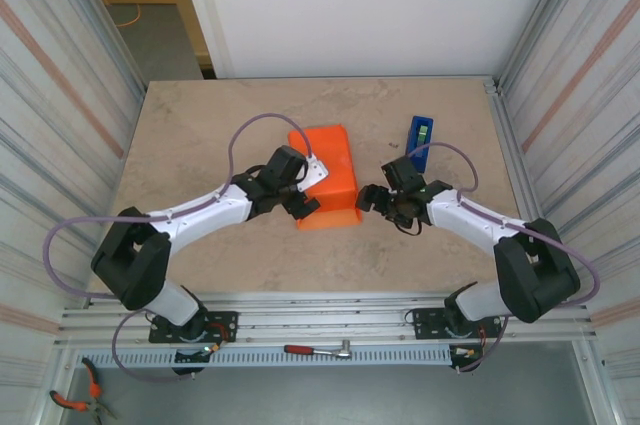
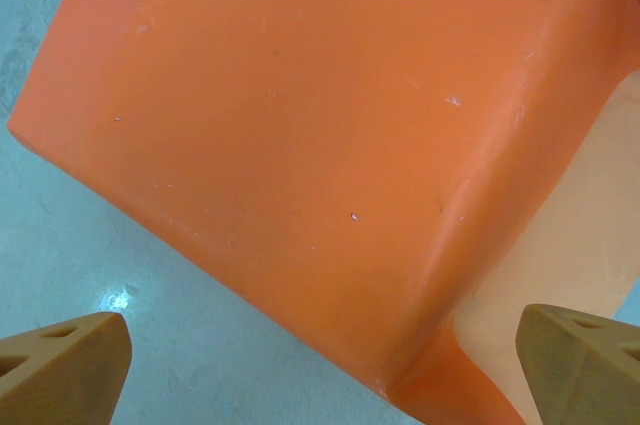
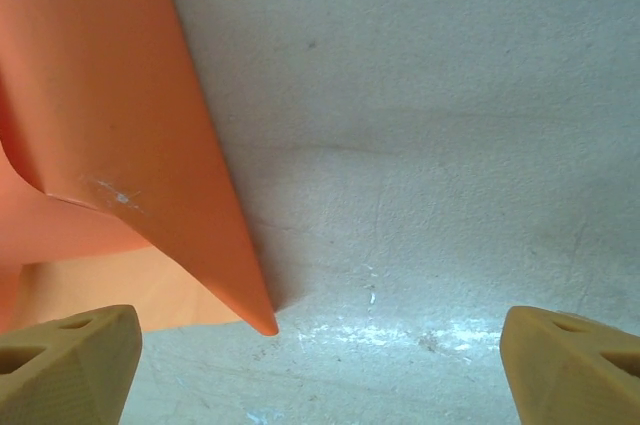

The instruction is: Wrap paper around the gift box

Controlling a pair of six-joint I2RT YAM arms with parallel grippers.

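top external: paper [image 1: 327,177] folded boxy, mid table [image 1: 200,135], gift box likely inside; left gripper [image 1: 310,190] spread wide over it; right gripper [image 1: 368,197] spread, beside loose pointed flap; end-fold step; next: pinch flap, press flat.

The plain bright orange paper [image 1: 325,175] sits near the middle of the bench [image 1: 200,135], folded into a smooth, blocky box shape, with a loose pointed flap splayed at its near end.
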